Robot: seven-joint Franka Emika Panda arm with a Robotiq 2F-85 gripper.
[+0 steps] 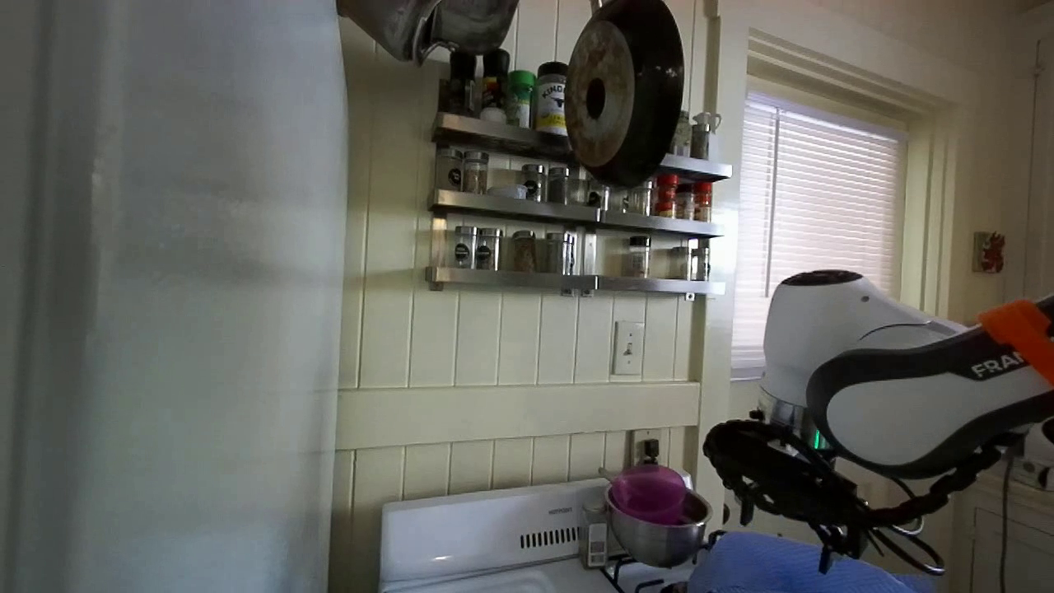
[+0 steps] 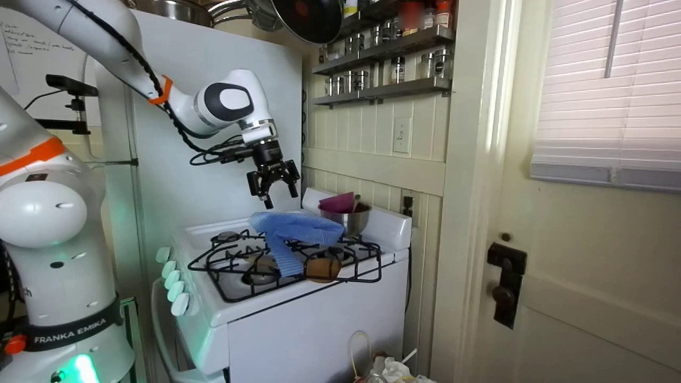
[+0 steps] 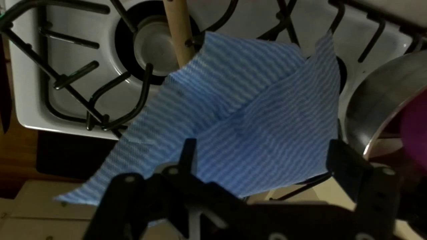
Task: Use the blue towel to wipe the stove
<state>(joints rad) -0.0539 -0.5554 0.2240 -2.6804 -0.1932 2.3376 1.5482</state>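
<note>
Hanging with its jaws spread wide and nothing held, the gripper (image 2: pixel 281 200) stands over the blue towel (image 3: pixel 267 133), which drapes loosely above the burner grates (image 3: pixel 145 83) of the stove (image 2: pixel 314 319); whether all of it rests on the bars is hard to tell. Letting go of the cloth looks like the step in hand, though spread jaws could equally suit a grasp. A good grip would pinch the fold near its middle, tips stopping short of the bars, and then drag gently so that no corner snags. Much of the top lies under the grates, so the white surface is best reached beside them. What looks like a wooden spoon (image 3: pixel 179 31) runs beneath the towel's edge and could get swept along. Near one end of the cloth, a metal bowl (image 1: pixel 663 543) with a purple bowl (image 1: pixel 650 494) inside limits the stroke. Farther back come a small container (image 1: pixel 594 527) and the raised back panel (image 1: pixel 478 535), with the fridge (image 2: pixel 186 197) along one side and spice shelves (image 1: pixel 515 204) higher up.
</note>
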